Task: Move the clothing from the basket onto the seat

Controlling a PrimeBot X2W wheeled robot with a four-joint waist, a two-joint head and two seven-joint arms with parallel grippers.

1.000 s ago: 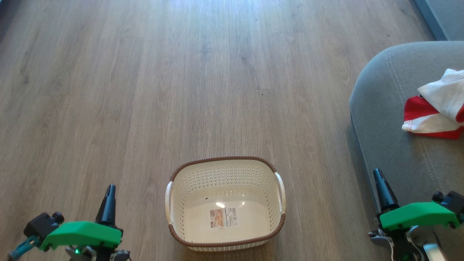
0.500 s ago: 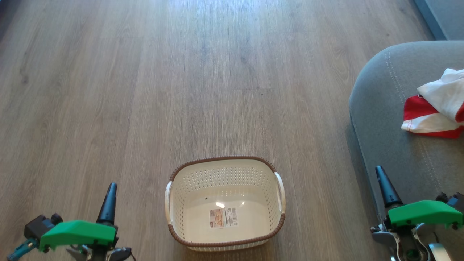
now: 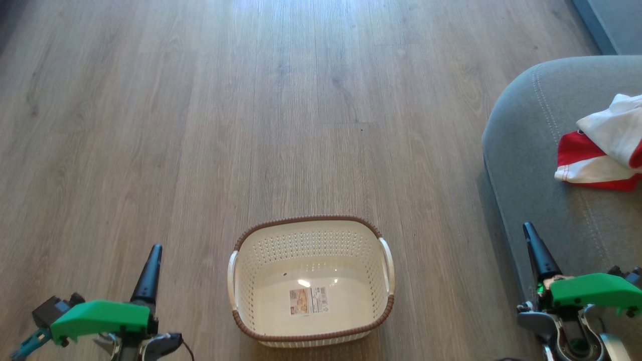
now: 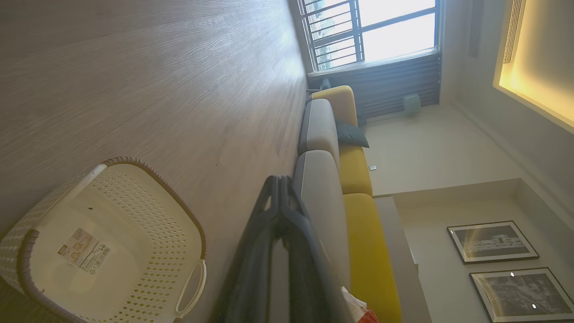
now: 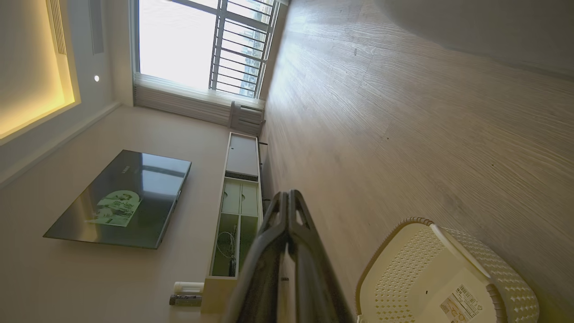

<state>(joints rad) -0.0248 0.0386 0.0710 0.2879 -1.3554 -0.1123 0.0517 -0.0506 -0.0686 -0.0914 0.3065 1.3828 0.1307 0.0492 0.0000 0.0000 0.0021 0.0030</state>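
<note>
1. Two grippers sit nearest, low at either side. The left gripper (image 3: 155, 250) and the right gripper (image 3: 529, 233) each have their fingers pressed together with nothing between them, though there is a garment to carry.
2. Between them, the basket (image 3: 311, 219) stands upright on the floor (image 3: 251, 100). It is bare inside except for a label (image 3: 309, 301) on its bottom.
3. Farther right, the clothing (image 3: 602, 150) lies crumpled on the seat (image 3: 526, 165), well apart from the basket. White fabric is folded over red with white trim, and it runs out of frame. Judging by this, the transfer looks still to be done.
</note>
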